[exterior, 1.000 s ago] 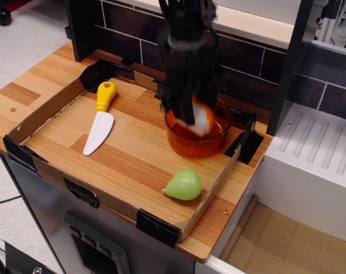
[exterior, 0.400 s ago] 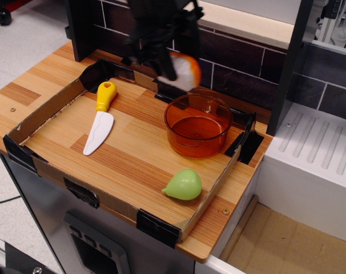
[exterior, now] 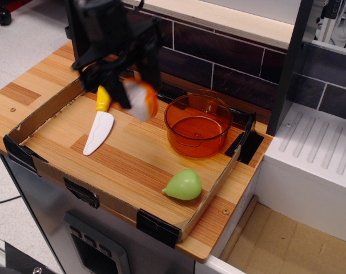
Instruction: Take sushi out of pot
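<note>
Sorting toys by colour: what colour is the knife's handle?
Yellow; the knife has a white blade, seen in the only view.

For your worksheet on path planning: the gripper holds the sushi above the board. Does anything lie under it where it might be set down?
The sushi, held in the gripper, hangs beside the knife, left of the pot. Bare board in front looks free.

From my seat the arm (exterior: 107, 28) reads as matte black all over, a boxy, blurred mass with hard angular edges. Its gripper (exterior: 130, 94) is equally black, blocky fingers (exterior: 117, 91); no markings or screws resolve.
</note>
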Tool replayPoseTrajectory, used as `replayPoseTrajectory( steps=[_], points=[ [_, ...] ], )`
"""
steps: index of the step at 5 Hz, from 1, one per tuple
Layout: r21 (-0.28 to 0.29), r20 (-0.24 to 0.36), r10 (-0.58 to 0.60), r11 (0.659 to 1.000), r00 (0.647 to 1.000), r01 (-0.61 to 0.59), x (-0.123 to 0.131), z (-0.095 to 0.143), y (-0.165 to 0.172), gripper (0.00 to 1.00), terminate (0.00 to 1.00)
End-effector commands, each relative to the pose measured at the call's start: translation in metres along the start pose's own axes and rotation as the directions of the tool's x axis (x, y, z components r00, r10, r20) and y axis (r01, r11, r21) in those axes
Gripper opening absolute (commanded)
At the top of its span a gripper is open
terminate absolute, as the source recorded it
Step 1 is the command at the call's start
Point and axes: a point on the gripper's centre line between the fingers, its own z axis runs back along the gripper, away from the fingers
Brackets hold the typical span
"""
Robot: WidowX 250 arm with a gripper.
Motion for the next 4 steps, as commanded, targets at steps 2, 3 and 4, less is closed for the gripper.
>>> replayPoseTrajectory(
  steps=[2,3,4],
  points=[
    [0.13,0.112,-0.065,0.99,0.992,0.05,0.025,-0.047,0.017,0.0,0.0],
    [0.123,0.13,-0.021,0.992,0.991,0.005,0.038,-0.052,0.01,0.0,0.0],
    [0.127,0.147,-0.007,0.992,0.989,-0.012,0.047,-0.057,0.007,0.0,0.0]
  ],
)
